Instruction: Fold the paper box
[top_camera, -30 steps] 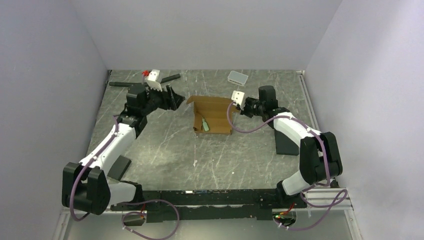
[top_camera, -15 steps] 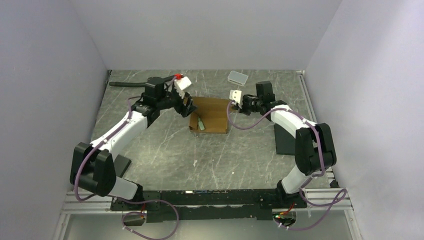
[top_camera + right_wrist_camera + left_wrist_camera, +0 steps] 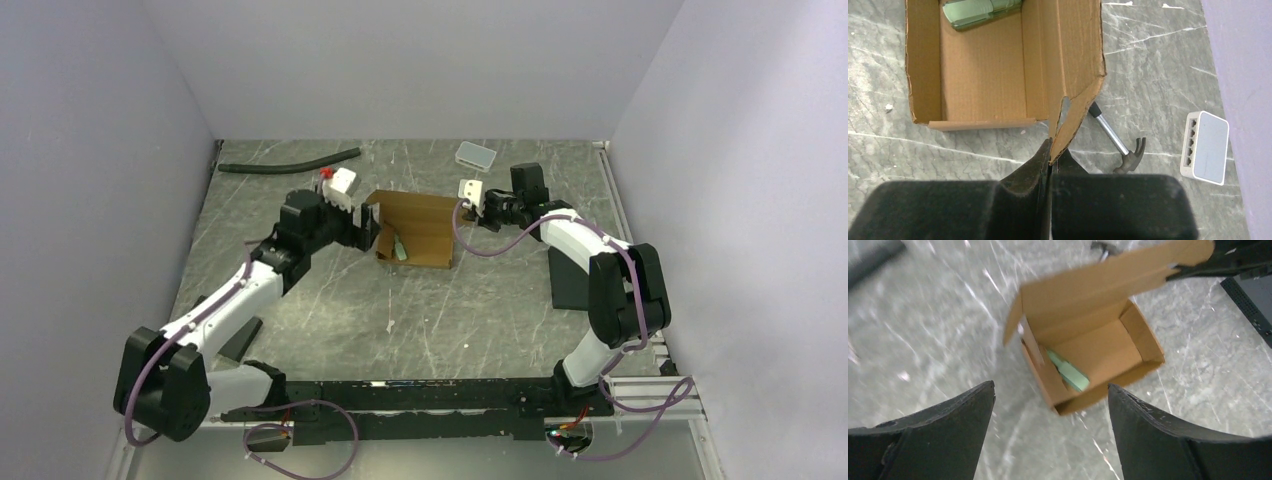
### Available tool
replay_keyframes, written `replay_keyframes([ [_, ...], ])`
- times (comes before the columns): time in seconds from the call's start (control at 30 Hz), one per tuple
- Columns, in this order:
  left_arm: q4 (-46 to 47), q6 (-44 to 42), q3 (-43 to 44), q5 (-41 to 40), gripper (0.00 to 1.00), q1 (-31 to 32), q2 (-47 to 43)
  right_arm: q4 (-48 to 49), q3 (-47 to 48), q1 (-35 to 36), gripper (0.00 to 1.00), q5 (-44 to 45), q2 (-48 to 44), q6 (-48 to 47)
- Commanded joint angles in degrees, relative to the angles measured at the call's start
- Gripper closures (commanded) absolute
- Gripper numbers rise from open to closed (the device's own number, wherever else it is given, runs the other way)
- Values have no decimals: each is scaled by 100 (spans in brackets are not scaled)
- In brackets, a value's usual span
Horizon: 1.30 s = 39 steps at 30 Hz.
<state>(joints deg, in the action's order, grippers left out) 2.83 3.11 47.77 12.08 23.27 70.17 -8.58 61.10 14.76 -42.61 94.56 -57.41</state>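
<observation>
One left pincer (image 3: 366,229), fingers apart, drawn back slightly, paper box (image 3: 420,235) just ahead; one right pincer (image 3: 1050,152) stays clamped on its raised lid.

The paper box (image 3: 418,242) sits mid-table: a small oblong carton of plain brown cardboard, upright and open on top. Its walls stand folded, and its lid flap (image 3: 1108,280) is raised at a tilt from the far wall.

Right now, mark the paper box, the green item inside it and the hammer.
paper box (image 3: 1100,347): left wrist view, on its inner floor.
green item (image 3: 1068,373): left wrist view, on its middle.
hammer (image 3: 1109,129): right wrist view, on its metal handle.
</observation>
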Motion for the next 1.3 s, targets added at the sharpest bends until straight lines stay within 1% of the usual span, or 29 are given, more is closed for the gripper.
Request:
replay_keyframes([
  [0.0,442,1423,-669,-250,11,29,154,62,-98,0,100,-51,-117,77],
  [0.07,569,1535,-667,-239,11,33,467,78,-90,0,100,-52,-93,149],
  [0.2,1006,1470,-514,-637,12,158,1121,104,-109,-4,100,-28,-84,259],
  [0.33,1253,1445,-253,-1105,18,280,1798,109,-123,0,100,-28,-87,316],
  [0.4,1336,1440,-118,-1195,20,343,2064,124,-125,0,100,-35,-79,324],
  [0.67,1806,1261,92,-2164,30,667,2754,129,-142,-4,100,-63,-36,329],
  [0.8,1732,1043,221,-2515,34,810,3027,134,-168,0,100,-55,-53,320],
  [0.87,1742,959,209,-2601,39,872,3107,131,-170,0,100,-55,-59,318],
  [0.97,1615,838,198,-2825,49,969,3141,139,-177,0,100,-54,-54,318],
  [1.13,1303,526,256,-3110,82,1067,3180,164,-194,0,100,-5,-78,318],
  [1.17,1207,450,279,-3181,91,1099,3198,168,-199,0,100,10,-94,310],
  [1.2,1170,391,285,-3282,99,1132,3215,184,-210,0,100,15,-102,314],
  [1.27,1183,212,242,-3602,100,1257,3259,214,-240,0,100,20,-151,322],
])
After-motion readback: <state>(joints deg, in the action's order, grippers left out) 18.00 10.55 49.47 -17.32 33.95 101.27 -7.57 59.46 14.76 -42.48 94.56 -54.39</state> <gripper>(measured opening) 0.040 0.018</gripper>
